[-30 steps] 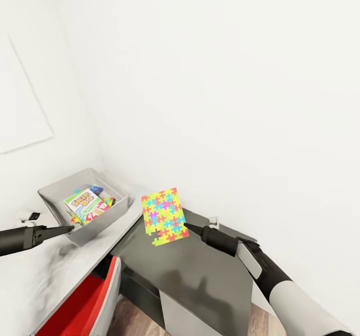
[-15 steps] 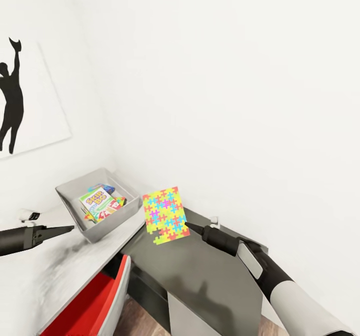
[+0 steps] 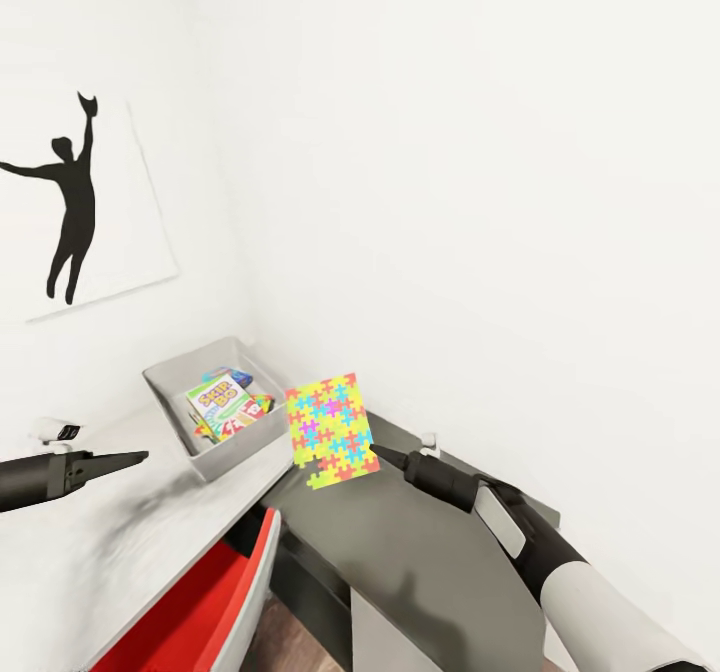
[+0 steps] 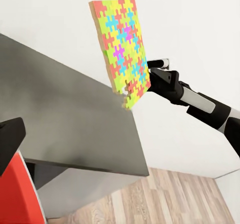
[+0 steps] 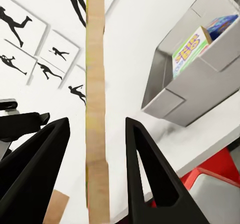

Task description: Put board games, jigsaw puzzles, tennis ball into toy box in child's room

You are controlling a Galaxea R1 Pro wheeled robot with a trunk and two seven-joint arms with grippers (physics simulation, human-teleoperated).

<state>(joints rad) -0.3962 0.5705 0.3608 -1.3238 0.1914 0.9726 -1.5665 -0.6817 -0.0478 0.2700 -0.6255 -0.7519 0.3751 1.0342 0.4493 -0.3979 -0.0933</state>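
My right gripper point(image 3: 378, 452) is shut on the lower corner of a jigsaw puzzle point(image 3: 330, 430), a thin multicoloured slab held upright in the air above the dark lower end of the table point(image 3: 430, 542). Its tan edge point(image 5: 96, 109) stands between the right fingers point(image 5: 150, 174). The puzzle point(image 4: 122, 46) also faces the left wrist camera. The grey toy box point(image 3: 238, 455) sits on the pale table top just left of the puzzle, holding the SKIP-BO board game point(image 3: 220, 397) and other colourful pieces. My left gripper point(image 3: 140, 458) hovers open over the pale top, left of the box.
A red chair point(image 3: 210, 612) stands by the pale top. A silhouette picture point(image 3: 80, 202) hangs on the left wall, and white walls close the corner behind the table. Wood floor point(image 4: 165, 199) shows past the dark end section.
The whole view has swung left: the toy box and the wall picture slid right in the picture and the box now lies nearer the puzzle. Both grippers keep their hold and pose.
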